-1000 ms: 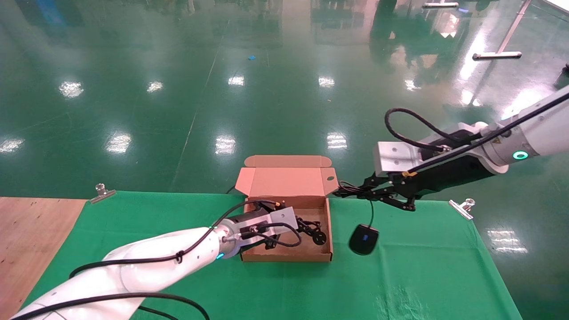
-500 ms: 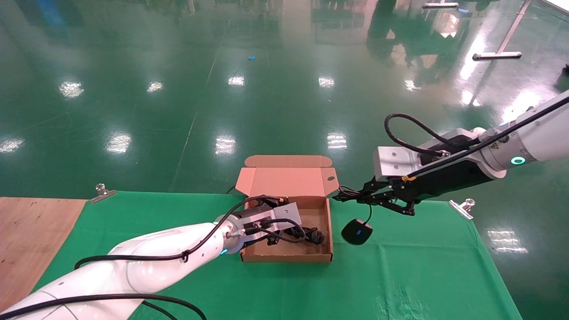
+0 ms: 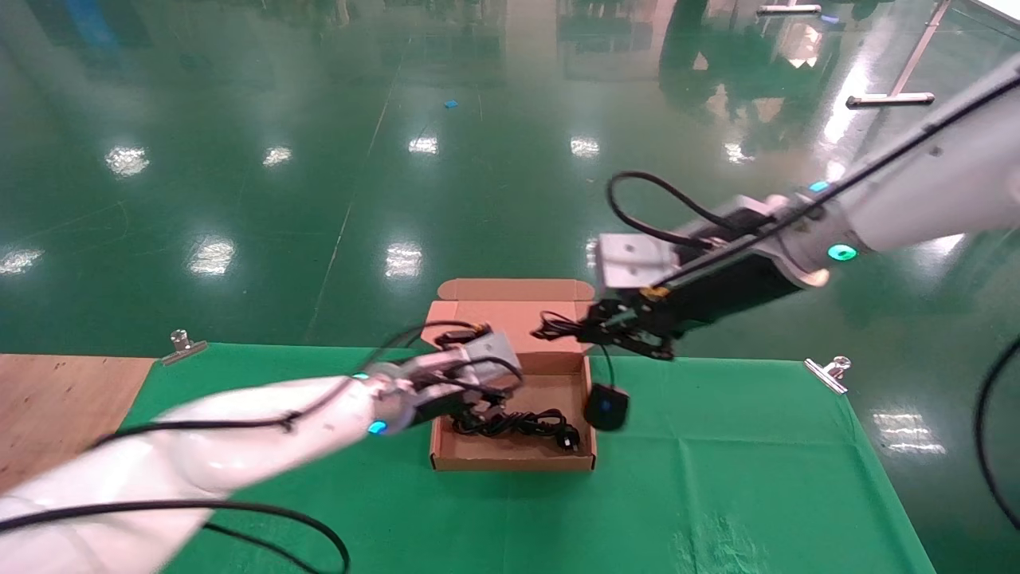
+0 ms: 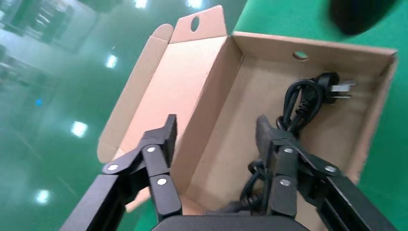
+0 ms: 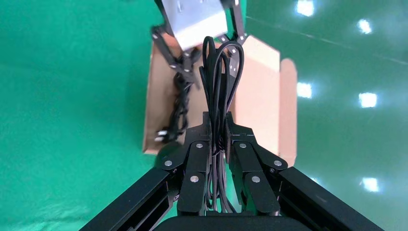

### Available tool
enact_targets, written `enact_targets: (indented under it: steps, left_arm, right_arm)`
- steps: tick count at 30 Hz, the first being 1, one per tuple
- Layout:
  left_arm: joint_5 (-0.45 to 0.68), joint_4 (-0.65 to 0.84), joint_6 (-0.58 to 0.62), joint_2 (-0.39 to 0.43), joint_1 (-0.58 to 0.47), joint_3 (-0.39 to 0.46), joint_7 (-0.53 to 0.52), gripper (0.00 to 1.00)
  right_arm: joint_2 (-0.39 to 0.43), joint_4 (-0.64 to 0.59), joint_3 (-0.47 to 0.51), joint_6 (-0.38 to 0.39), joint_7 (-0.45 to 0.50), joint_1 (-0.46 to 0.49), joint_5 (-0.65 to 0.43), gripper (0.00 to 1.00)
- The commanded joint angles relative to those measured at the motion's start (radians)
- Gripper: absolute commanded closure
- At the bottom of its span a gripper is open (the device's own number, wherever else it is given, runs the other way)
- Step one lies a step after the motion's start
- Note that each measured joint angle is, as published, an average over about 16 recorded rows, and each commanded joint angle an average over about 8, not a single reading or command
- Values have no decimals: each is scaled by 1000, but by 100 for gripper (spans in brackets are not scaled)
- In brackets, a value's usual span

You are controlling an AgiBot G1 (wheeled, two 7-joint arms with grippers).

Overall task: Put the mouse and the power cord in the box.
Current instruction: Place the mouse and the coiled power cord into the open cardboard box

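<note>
The brown cardboard box stands open on the green cloth, lid raised at the back. The bundled power cord lies on its floor. My left gripper hovers open over the box's left part, nothing between its fingers. My right gripper is shut on the mouse's coiled thin cable, above the box's right rear corner. The black mouse dangles from it just outside the box's right wall.
The green cloth covers the table, with bare wood at the left. Metal clips hold the cloth at the far edge. Beyond that edge is only shiny green floor.
My right arm has swung left and carried the hanging mouse up to the box's right wall. My left gripper has opened and risen a little, and the power cord now lies loose in the box.
</note>
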Motion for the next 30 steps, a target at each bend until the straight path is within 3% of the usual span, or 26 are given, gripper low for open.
enact_targets:
  steps: [1, 11, 18, 25, 30]
  left_arm:
    - [-40, -33, 32, -40, -6, -22, 10, 0]
    - [-204, -286, 103, -329, 49, -146, 47, 0]
    - [-282, -392, 121, -483, 117, -200, 62, 0]
    - [-334, -420, 121, -556, 178, -234, 96, 0]
    - [-361, -405, 126, -554, 200, -254, 131, 0]
  right_arm:
    - [-22, -3, -2, 8, 11, 8, -3, 100]
    - [-86, 80, -53, 126, 69, -47, 5, 100]
    - [-93, 213, -151, 299, 149, -139, 61, 100]
    - [-93, 295, -271, 542, 196, -227, 116, 100]
    - [-92, 309, -362, 626, 221, -270, 151, 100]
